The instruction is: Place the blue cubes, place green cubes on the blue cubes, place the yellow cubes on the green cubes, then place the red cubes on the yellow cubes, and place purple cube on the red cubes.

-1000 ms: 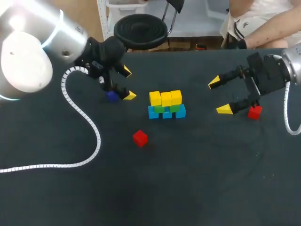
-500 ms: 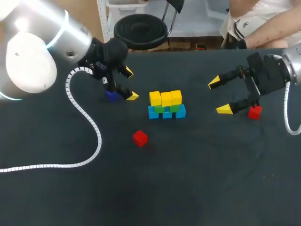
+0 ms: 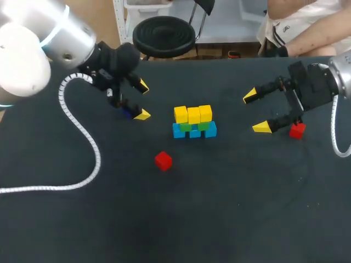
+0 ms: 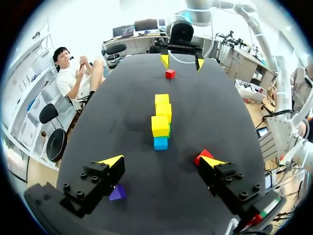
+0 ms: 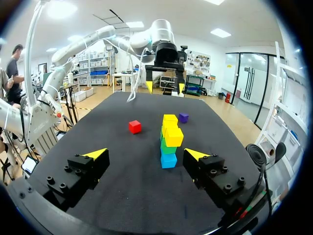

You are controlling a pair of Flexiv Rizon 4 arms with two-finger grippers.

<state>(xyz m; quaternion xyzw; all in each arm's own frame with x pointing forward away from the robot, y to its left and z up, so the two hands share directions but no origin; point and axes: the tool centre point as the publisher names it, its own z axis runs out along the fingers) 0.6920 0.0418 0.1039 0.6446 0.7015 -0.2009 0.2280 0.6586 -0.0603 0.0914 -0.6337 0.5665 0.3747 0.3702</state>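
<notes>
The right gripper (image 3: 256, 112), wide open and empty, has the nearer red cube (image 3: 297, 130) at its four o'clock.

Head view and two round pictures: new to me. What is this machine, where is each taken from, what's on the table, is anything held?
Two robot arms stand at a dark table. The head view looks down from above and behind; each round picture comes from a camera on one arm's wrist, looking along its yellow-tipped fingers. The left gripper and right gripper are both open, holding nothing. Mid-table stands a stack: blue cubes below, green cubes on them, yellow cubes on top. Loose: a red cube, a second red cube beside the right gripper, a purple cube under the left gripper.
</notes>
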